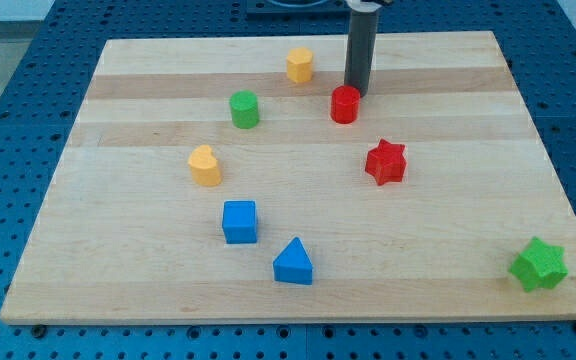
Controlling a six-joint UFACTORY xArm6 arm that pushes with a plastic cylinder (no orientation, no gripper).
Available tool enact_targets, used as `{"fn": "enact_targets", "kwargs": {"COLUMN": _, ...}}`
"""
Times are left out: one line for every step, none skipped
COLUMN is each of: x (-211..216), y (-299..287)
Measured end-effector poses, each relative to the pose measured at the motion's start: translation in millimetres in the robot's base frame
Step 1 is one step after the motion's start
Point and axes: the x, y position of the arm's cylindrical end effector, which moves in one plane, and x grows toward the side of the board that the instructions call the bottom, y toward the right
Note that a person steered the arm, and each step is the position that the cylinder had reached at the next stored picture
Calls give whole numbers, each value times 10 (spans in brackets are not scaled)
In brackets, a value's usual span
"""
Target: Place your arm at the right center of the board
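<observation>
My tip (355,92) is the lower end of a dark rod coming down from the view's top. It stands just behind and to the right of the red cylinder (345,104), touching or nearly touching it. The red star (386,162) lies below and to the right of the tip. The wooden board (448,120) fills most of the view. Its right centre lies far to the right of the tip.
A yellow hexagon block (300,65) sits left of the rod, a green cylinder (244,109) further left. A yellow heart-like block (205,166), a blue cube (239,221) and a blue triangle (293,262) lie lower left. A green star (539,265) sits at the bottom right corner.
</observation>
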Motion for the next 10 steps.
{"fn": "enact_targets", "kwargs": {"x": 0, "y": 0}}
{"fn": "enact_targets", "kwargs": {"x": -82, "y": 230}}
{"fn": "enact_targets", "kwargs": {"x": -254, "y": 620}}
{"fn": "enact_targets", "kwargs": {"x": -415, "y": 939}}
{"fn": "enact_targets", "kwargs": {"x": -343, "y": 1179}}
{"fn": "enact_targets", "kwargs": {"x": -265, "y": 1287}}
{"fn": "enact_targets", "kwargs": {"x": 383, "y": 1818}}
{"fn": "enact_targets", "kwargs": {"x": 785, "y": 2023}}
{"fn": "enact_targets", "kwargs": {"x": 945, "y": 2031}}
{"fn": "enact_targets", "kwargs": {"x": 2105, "y": 2179}}
